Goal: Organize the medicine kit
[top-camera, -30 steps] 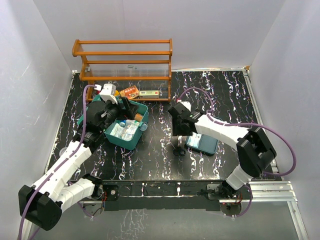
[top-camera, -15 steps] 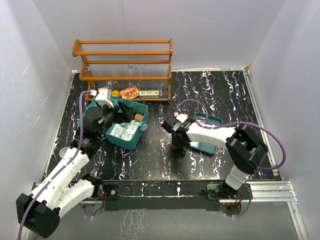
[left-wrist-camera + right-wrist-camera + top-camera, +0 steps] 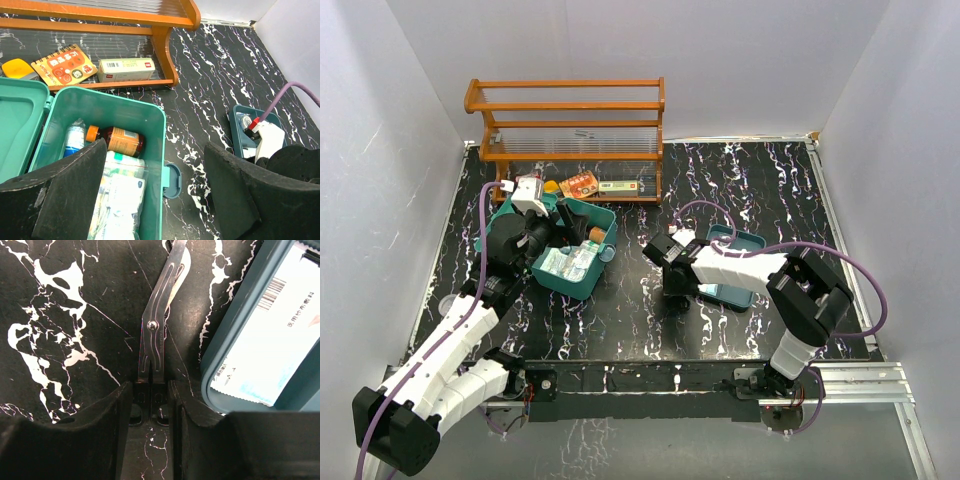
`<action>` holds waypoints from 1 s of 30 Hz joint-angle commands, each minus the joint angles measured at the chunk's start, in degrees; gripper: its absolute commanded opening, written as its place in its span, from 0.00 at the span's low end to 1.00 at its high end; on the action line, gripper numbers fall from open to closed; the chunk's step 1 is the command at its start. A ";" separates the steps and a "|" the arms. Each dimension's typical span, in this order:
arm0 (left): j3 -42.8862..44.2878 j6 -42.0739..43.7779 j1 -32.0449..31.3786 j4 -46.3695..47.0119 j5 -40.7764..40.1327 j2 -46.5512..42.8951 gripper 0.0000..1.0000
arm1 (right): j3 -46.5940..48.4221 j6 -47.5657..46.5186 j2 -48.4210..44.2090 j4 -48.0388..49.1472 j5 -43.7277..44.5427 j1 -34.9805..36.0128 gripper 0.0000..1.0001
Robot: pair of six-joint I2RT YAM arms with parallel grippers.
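The medicine kit, a teal box (image 3: 605, 222) (image 3: 162, 130), stands open at left, its lid (image 3: 20, 115) folded back. Inside lie a brown bottle (image 3: 117, 140) with an orange cap, white packets (image 3: 120, 195) and a white tube (image 3: 74, 140). My left gripper (image 3: 545, 237) (image 3: 155, 150) hovers open over the box's right wall, holding nothing. The darker insert tray (image 3: 745, 243) (image 3: 235, 325) sits on the table at centre right. Just left of it lie scissors (image 3: 152, 340), blades pointing away. My right gripper (image 3: 677, 293) (image 3: 150, 400) is closing on their black handles, low on the table.
An orange wooden rack (image 3: 570, 120) stands at the back left. Its bottom shelf holds a spiral notebook (image 3: 64, 70), a white carton (image 3: 126, 70) and a yellow item (image 3: 17, 68). The tray holds a white printed packet (image 3: 280, 340). A purple cable (image 3: 280, 97) arcs over the tray.
My right gripper dropped down and toward me onto the scissors, and its fingers began closing on the handles. The left arm drew back slightly a second ago, then stayed still.
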 commanded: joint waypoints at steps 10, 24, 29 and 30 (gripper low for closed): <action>1.08 0.08 0.29 2.30 1.60 0.32 0.77 | -3.58 -2.03 2.49 4.23 -5.95 -1.56 0.40; 3.79 0.16 0.33 2.85 2.57 4.52 0.77 | -1.64 -6.72 4.08 6.48 -5.83 -2.18 0.11; 4.29 -0.18 0.28 2.97 2.42 5.04 0.77 | 0.19 -8.49 1.39 6.71 -4.21 -2.05 0.11; 4.39 -0.18 0.28 2.98 2.30 5.04 0.77 | 0.45 -8.53 1.01 6.72 -4.00 -2.10 0.09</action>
